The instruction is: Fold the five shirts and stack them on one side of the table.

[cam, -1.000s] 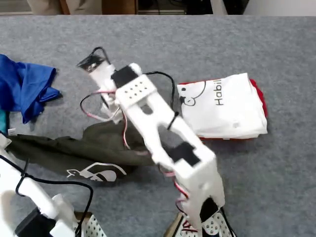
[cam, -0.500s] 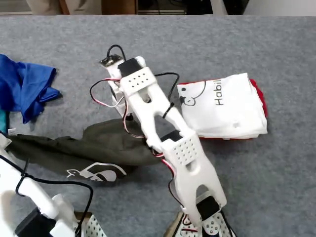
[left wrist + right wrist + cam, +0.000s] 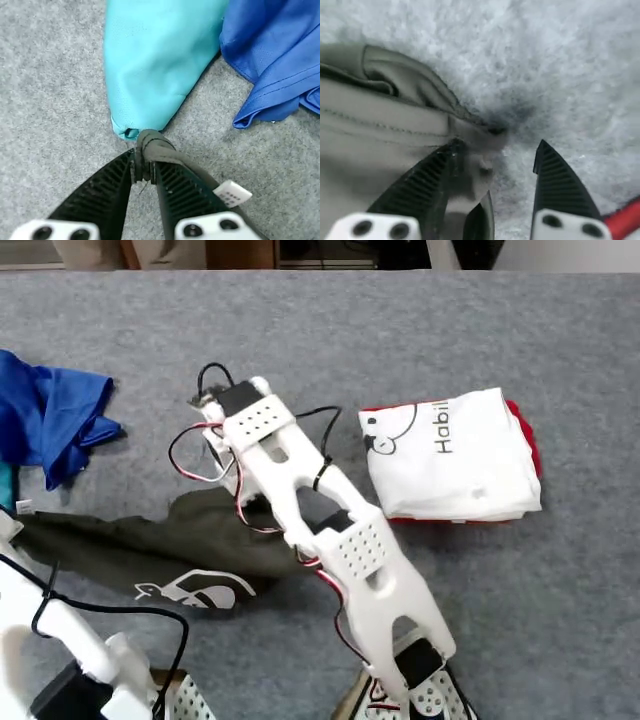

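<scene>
A dark olive shirt (image 3: 180,540) lies stretched out across the near left of the table. My left gripper (image 3: 143,167) is shut on a bunched corner of the olive shirt (image 3: 150,145), which carries a white tag (image 3: 231,192). Just past that corner lie a teal shirt (image 3: 160,60) and a blue shirt (image 3: 270,50). My right gripper (image 3: 495,165) is open at the olive shirt's (image 3: 380,115) far edge; one finger (image 3: 440,172) rests on the cloth and the other over bare table. A folded white shirt (image 3: 450,450) sits on a red one (image 3: 525,435) at the right.
The blue shirt (image 3: 50,415) is crumpled at the table's left edge. The right arm (image 3: 330,530) stretches diagonally over the middle of the grey table (image 3: 400,330). The left arm's base (image 3: 70,660) stands at the near left corner.
The right arm has swung its wrist toward the near side and come down onto the olive shirt's far edge. The shirts and the left arm have kept still.
</scene>
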Controlling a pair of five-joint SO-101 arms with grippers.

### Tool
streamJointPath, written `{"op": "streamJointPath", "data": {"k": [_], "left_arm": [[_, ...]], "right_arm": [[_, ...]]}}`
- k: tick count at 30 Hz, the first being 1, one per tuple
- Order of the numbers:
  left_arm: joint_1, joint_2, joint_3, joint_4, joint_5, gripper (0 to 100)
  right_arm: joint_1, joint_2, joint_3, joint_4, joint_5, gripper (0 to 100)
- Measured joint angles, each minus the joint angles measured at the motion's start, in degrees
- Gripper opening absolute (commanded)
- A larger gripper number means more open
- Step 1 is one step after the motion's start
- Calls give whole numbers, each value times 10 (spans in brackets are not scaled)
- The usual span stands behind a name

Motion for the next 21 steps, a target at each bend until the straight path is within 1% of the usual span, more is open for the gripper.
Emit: {"op": "streamJointPath", "data": {"k": [3, 5, 9, 10, 16, 19, 21], "left_arm": [[0, 0, 0, 0, 0, 18], [0, 0, 0, 0, 0, 18], [0, 0, 0, 0, 0, 18], [0, 0, 0, 0, 0, 18], [0, 0, 0, 0, 0, 18], [0, 0, 0, 0, 0, 18], [0, 0, 0, 0, 0, 18]], "right_arm": [[0, 13, 0, 0, 0, 238], [0, 16, 0, -1, 0, 210], [1, 18, -2, -2, 0, 49], [2, 20, -4, -2, 0, 27], [3, 41, -26, -1, 0, 37], [3, 44, -29, 0, 0, 9], [3, 47, -33, 0, 0, 9]]}}
